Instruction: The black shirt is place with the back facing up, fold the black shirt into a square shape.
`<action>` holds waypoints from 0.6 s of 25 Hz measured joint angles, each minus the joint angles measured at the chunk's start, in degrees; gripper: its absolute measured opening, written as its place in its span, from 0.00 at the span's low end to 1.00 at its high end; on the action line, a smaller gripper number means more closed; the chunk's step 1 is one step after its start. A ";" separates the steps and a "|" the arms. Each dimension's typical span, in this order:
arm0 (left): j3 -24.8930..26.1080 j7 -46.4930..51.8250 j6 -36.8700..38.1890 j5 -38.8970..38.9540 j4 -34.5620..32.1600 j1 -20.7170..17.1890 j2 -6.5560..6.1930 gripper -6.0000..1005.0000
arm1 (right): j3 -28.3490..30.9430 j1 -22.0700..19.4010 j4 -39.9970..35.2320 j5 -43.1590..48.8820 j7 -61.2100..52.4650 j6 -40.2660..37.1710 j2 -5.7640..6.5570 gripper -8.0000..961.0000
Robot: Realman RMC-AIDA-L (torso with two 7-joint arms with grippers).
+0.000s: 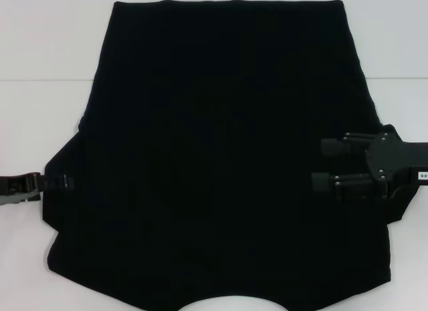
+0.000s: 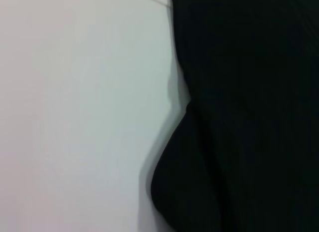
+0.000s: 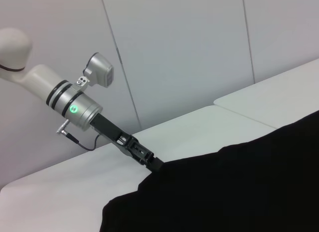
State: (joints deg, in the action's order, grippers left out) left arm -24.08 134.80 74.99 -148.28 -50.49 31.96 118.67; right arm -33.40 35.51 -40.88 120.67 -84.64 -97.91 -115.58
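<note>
At frame centre, the black shirt [image 1: 221, 157] lies flat. Right gripper [image 1: 319, 165], fingers spread apart, hovers mid-right; left gripper [image 1: 59, 182], grip indiscernible, mid-left. Lift both sleeve edges evenly when folding inward.

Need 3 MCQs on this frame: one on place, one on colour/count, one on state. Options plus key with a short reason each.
1. Where is the right gripper?
A. Over the black shirt's right edge
B. Parked off the table
C. At the shirt's far hem

2. How many garments lie on the table?
A. One
B. Two
C. Three

3. How does the shirt lie?
A. Rolled into a ball
B. Spread out, mostly flat
C. Hanging from both grippers

Key: 1 A, head view shows its two fingers reaching in over the cloth from the right. 2 A, only one black shirt shows. 3 B, it covers the table broadly; the left gripper is at its left edge, fingers hidden against the cloth.
</note>
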 joint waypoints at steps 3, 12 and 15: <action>0.01 -0.14 -0.30 -0.14 0.66 0.09 -0.05 0.87 | 0.00 0.00 0.00 0.00 0.00 0.00 0.00 0.92; -1.53 -0.64 -0.36 -0.26 0.92 0.13 0.03 0.85 | 0.00 0.00 0.01 0.00 0.00 0.00 0.00 0.92; -1.97 -1.19 -0.51 -0.26 0.88 0.23 0.06 0.85 | 0.00 0.00 0.01 0.00 -0.08 -0.06 0.03 0.92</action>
State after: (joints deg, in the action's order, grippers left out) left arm -26.05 133.62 74.48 -148.54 -49.62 32.19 118.74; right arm -33.40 35.51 -40.87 120.67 -84.73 -97.96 -115.55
